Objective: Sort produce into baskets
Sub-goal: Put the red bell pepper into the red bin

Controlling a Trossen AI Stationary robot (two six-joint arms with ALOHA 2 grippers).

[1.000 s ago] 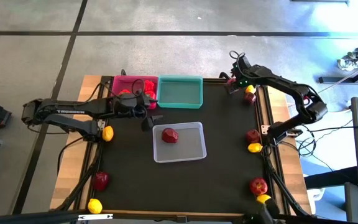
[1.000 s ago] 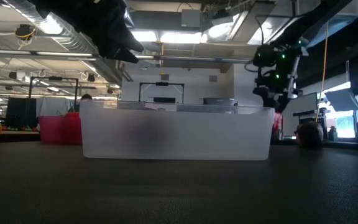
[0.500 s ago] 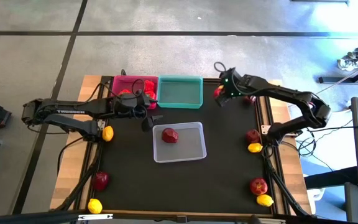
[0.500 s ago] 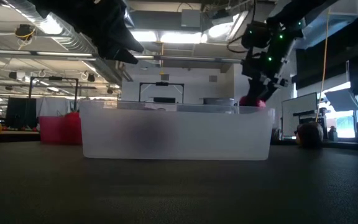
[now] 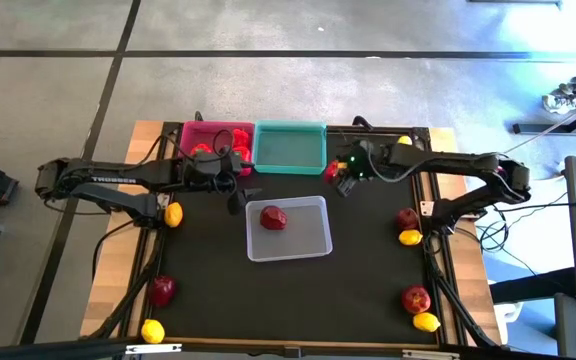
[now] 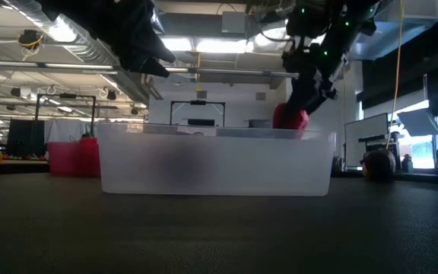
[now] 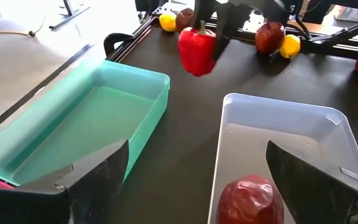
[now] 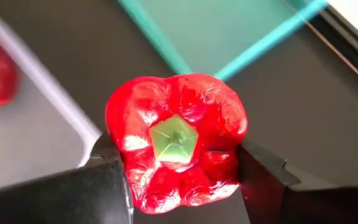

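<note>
glossy lobed red pepper [image 8: 178,143] – pinched, right gripper [image 8: 179,177]

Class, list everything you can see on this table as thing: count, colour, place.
baskets: three; pink and teal at the back, clear in the middle
peppers: one red, held in the air near the teal basket; more red ones in the pink basket, count unclear
apples: five, dark red; one in the clear basket, one at the left edge, three along the right
lemons: five, yellow; two left, three right
right tool: shut on a pepper
left tool: open, empty, beside the clear basket
</note>
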